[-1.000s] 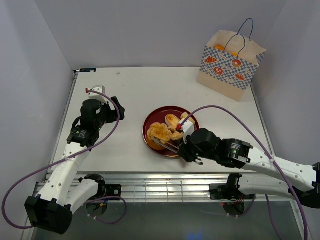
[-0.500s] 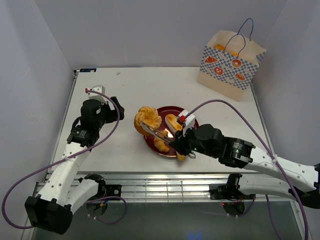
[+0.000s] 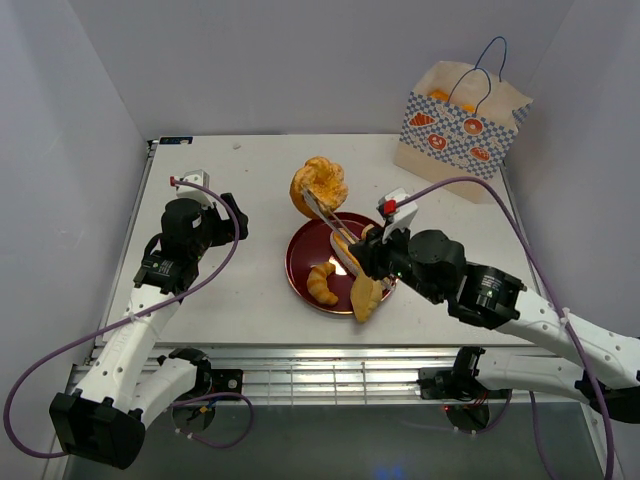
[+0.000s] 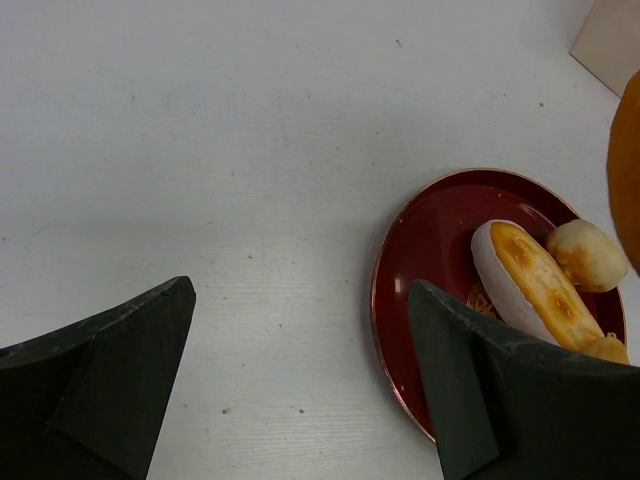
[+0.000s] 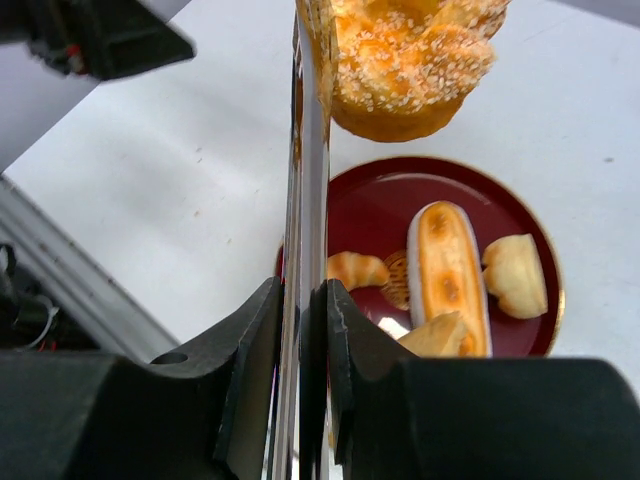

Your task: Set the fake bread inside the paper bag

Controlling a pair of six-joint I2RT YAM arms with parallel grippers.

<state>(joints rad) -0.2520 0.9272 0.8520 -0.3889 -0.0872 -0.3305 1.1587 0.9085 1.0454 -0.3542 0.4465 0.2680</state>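
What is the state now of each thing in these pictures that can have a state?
left fingers: open, empty.
right fingers: shut on the tongs.
tongs: closed on the round bun.
round bun: held up in the air.
paper bag: upright, open at the top.
plate: loaded with a croissant and an oval roll.
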